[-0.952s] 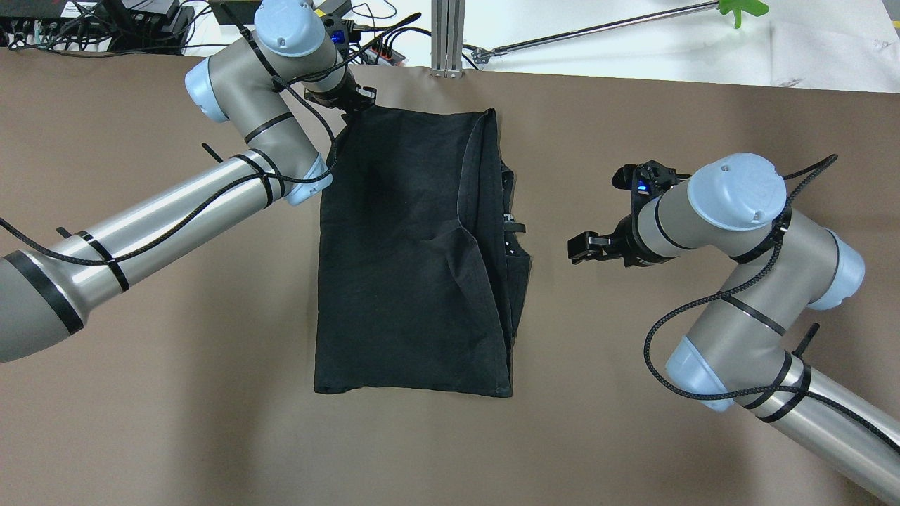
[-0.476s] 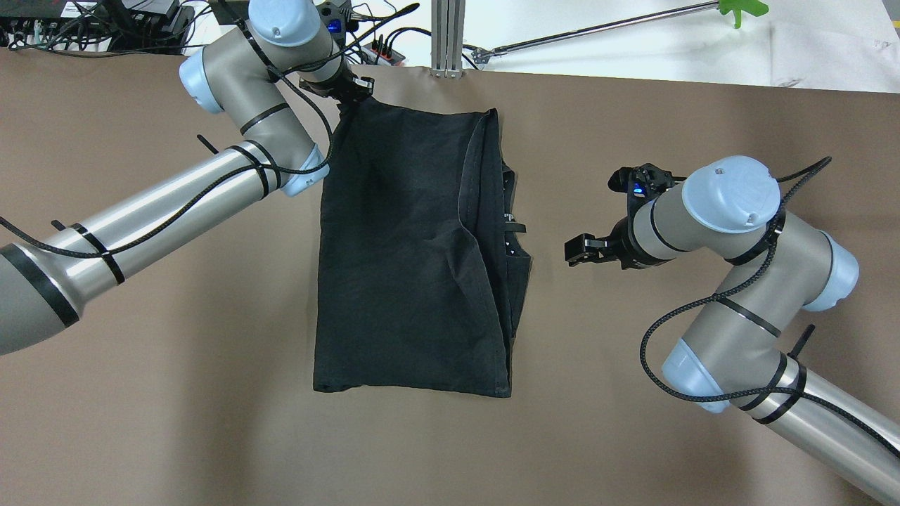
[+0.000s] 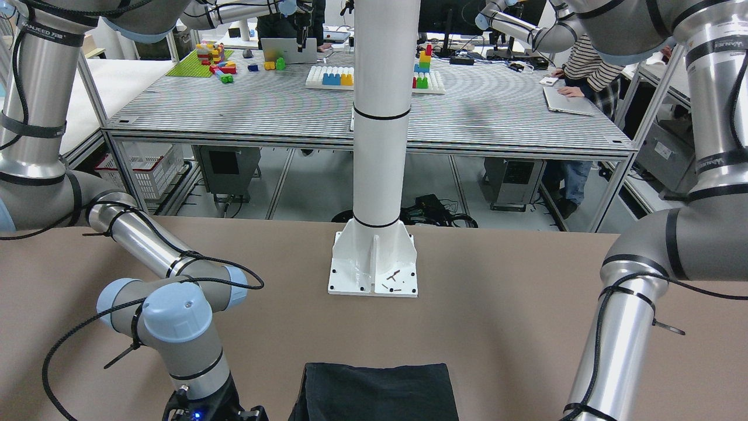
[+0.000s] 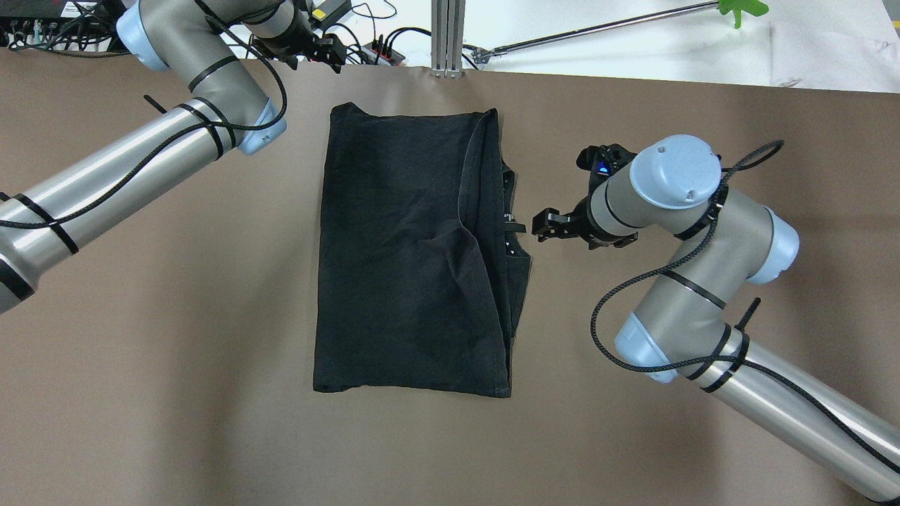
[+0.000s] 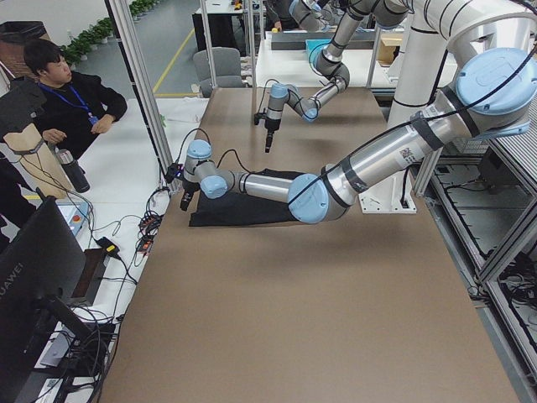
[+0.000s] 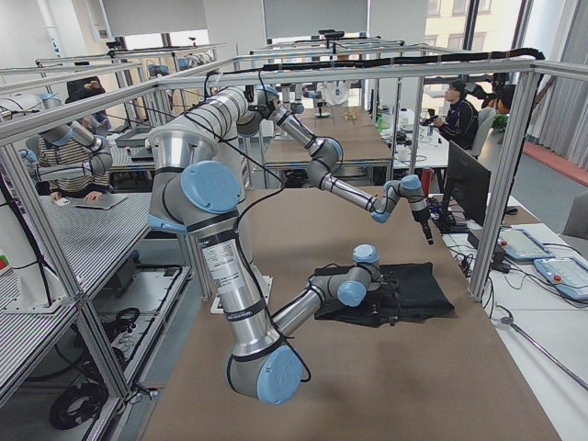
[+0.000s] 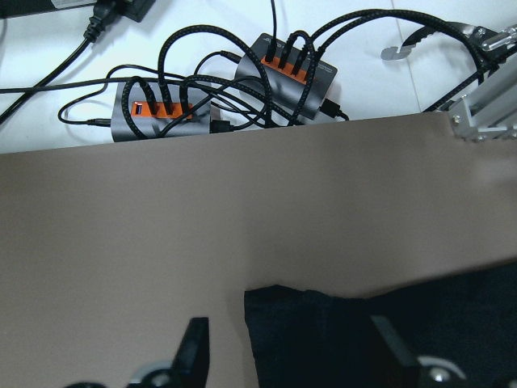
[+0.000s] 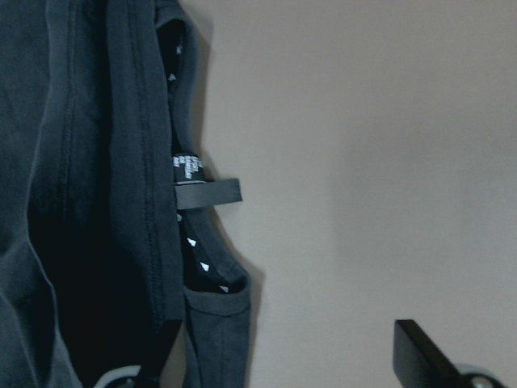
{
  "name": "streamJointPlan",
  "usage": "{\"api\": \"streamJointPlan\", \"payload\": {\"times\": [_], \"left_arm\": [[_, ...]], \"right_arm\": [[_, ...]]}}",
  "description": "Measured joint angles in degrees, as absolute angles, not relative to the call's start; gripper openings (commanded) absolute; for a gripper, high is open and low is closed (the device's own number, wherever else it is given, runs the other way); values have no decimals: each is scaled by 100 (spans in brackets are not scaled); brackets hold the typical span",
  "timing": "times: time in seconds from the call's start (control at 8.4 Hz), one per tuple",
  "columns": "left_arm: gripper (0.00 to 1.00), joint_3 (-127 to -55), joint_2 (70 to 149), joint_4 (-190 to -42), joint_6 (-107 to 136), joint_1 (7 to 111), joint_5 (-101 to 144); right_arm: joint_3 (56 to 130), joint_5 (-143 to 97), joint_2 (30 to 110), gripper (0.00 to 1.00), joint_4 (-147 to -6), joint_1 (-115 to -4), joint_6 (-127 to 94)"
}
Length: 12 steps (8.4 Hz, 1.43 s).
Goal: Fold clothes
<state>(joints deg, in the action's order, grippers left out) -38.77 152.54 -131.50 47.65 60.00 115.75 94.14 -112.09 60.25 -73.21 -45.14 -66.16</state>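
Note:
A black garment (image 4: 408,253) lies folded in a rectangle on the brown table (image 4: 140,351), with a neck label (image 4: 515,227) sticking out at its right edge. My left gripper (image 4: 325,50) is open and empty, above the table's far edge, apart from the garment's far left corner (image 7: 266,303). Its two fingertips (image 7: 194,343) stand apart in the left wrist view. My right gripper (image 4: 550,227) is open and empty, just right of the label (image 8: 208,193). The garment's near end also shows in the front-facing view (image 3: 377,389).
Cables and two grey USB hubs (image 7: 161,109) lie on the white surface beyond the table's far edge. An aluminium post (image 4: 448,39) stands there, and a metal rod (image 4: 598,28) lies to its right. A white column base (image 3: 374,266) is bolted near the robot.
My left gripper has let go of the garment's far left corner and moved away up and left; the corner now lies flat. My right gripper has moved left toward the garment's right edge.

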Motion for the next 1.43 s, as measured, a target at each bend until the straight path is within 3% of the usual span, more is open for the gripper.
{"api": "streamJointPlan", "payload": {"times": [0.36, 0.71, 0.83, 1.31, 1.43], "left_arm": [[94, -4106, 15090, -13075, 4747, 6051, 11714], [94, -4135, 15067, -13070, 4746, 6055, 11724], [94, -4137, 15061, -13070, 4746, 6055, 11724], [94, -4264, 14949, -13069, 4750, 6056, 11724], [94, -4344, 14881, -13069, 4754, 6056, 11724]], "right_arm": [[8757, -11163, 5198, 68, -7305, -4394, -7281], [8496, -10905, 4897, 33, -7182, -4014, -7560], [8488, -10861, 4873, 28, -7171, -3904, -7590], [8496, -10775, 4867, 28, -7163, -3677, -7591], [8497, -10775, 4884, 36, -7163, -3671, -7562]]}}
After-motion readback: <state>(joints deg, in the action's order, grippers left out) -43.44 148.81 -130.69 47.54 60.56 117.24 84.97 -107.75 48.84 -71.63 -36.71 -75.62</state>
